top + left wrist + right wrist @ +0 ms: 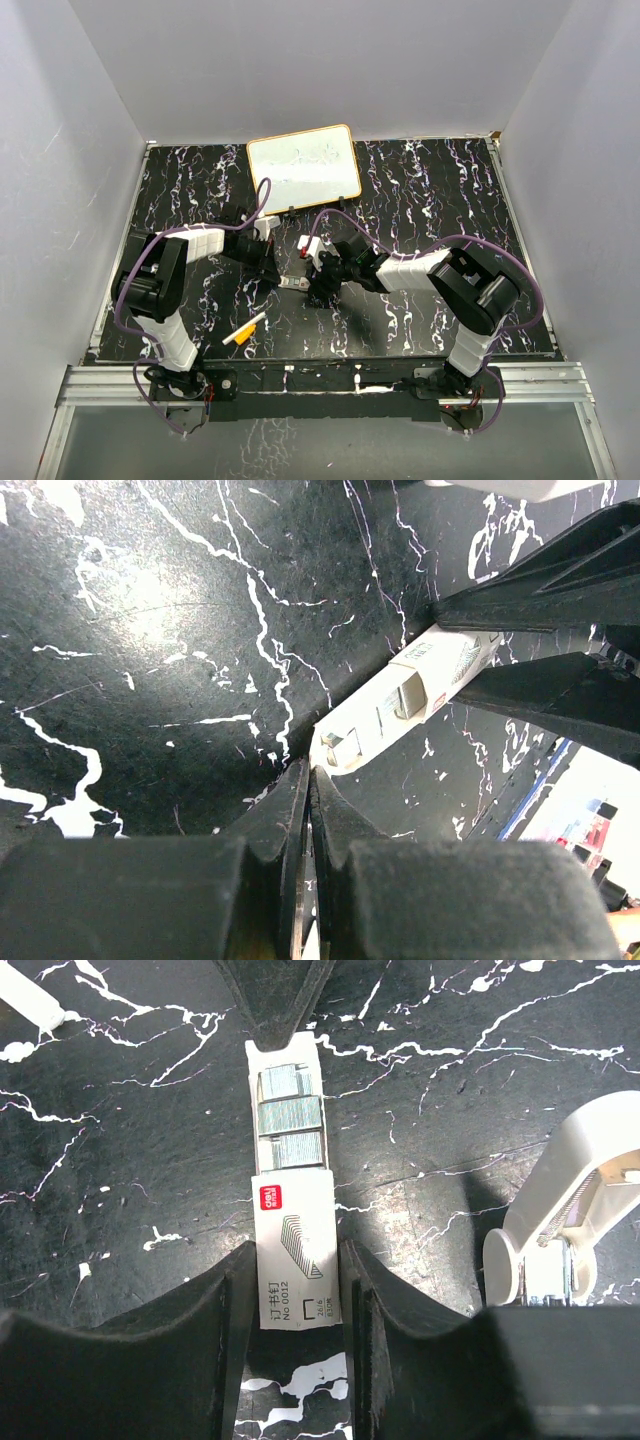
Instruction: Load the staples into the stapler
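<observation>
Step in hand: opening the staples pack (pixel 291 1210), which lies flat near the table (pixel 420 200) centre, between the two grippers. The right gripper (pixel 297 1255) grasps the printed sleeve, one finger against each long side. The inner tray stands slid out toward 12 o'clock in the right wrist view, exposing three grey staple strips (pixel 290 1120). The left gripper (pixel 308 775) is clenched at the tray's far end; whether it pinches a thin lip there cannot be told. The stapler (pixel 555 1185) lies at 3 o'clock of the pack, apart from it, apparently hinged open. Loading has not begun. The next move calls for lifting one strip clear of the tray, keeping it unbroken, and aligning it lengthwise with the stapler's channel.
</observation>
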`<state>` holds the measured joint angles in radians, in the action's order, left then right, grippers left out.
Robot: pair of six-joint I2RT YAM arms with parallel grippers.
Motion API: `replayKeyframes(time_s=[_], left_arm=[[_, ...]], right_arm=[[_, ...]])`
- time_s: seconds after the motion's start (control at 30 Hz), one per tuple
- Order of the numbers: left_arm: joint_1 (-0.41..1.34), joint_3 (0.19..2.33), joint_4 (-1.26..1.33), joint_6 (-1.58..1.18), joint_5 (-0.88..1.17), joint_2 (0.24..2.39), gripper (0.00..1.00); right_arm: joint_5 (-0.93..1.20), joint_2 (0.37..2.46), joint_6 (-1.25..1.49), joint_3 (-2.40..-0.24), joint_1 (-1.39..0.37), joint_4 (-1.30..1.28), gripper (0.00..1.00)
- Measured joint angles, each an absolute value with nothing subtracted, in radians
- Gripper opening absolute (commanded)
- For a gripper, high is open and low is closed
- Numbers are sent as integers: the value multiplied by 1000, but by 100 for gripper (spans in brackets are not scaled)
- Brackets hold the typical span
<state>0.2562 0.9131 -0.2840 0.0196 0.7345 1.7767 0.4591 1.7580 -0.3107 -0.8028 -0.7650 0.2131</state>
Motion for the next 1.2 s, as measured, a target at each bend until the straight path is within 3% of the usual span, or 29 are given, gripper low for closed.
replayKeyframes(time_s=[0.17,0.33,0.5,0.77,1.2], left_arm=[[256,922,-301,36,723,1777,0],[256,925,-307,51,721,1776,0],[256,933,-320,70,721,1776,17],[256,975,-345,113,717,1776,36],[268,990,-355,139,749,1634,32]], right_arm=[[462,1758,-311,-802,-765,213,41],[467,1758,-312,-802,-765,213,49],[482,1758,-326,-802,-766,211,57],[488,1740,-364,-802,-768,172,59],[556,1597,-407,-788,-675,69,59]])
